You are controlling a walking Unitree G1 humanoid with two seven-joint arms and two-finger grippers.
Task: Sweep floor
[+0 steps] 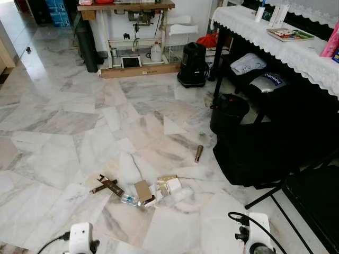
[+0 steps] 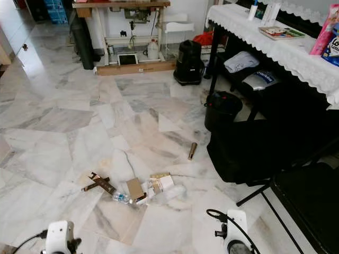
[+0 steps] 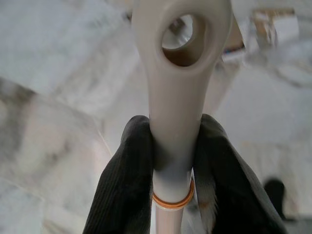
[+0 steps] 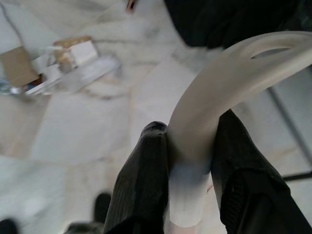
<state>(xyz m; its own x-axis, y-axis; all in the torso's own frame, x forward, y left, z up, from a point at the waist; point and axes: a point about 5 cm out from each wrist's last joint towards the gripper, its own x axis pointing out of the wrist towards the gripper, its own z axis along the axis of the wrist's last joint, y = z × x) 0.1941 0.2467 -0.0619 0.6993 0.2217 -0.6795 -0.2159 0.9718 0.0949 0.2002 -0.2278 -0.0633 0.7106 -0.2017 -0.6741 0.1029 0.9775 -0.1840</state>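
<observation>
With both handles clamped, poised before litter point(image 1: 139, 190) on marble floor point(image 1: 63, 127).
Left end effector point(image 3: 173, 161) shut on broom handle point(image 3: 180, 73), right end effector point(image 4: 187, 170) on curved dustpan handle point(image 4: 229, 83); risks scattering scraps, rolling brown tube point(image 1: 198, 153) under black bag point(image 1: 265, 153).

Open marble floor point(image 1: 58, 121) lay wide left of & beyond the litter pile point(image 1: 139, 190). Right of the pile, black bag point(image 1: 265, 153) & chair legs point(image 1: 270, 193) blocked passage. Black bin point(image 1: 229, 112) stood beyond-right of the pile, small tube point(image 1: 198, 153) between. Vacuum point(image 1: 193, 64) & bench point(image 1: 127, 37) closed the far side.
</observation>
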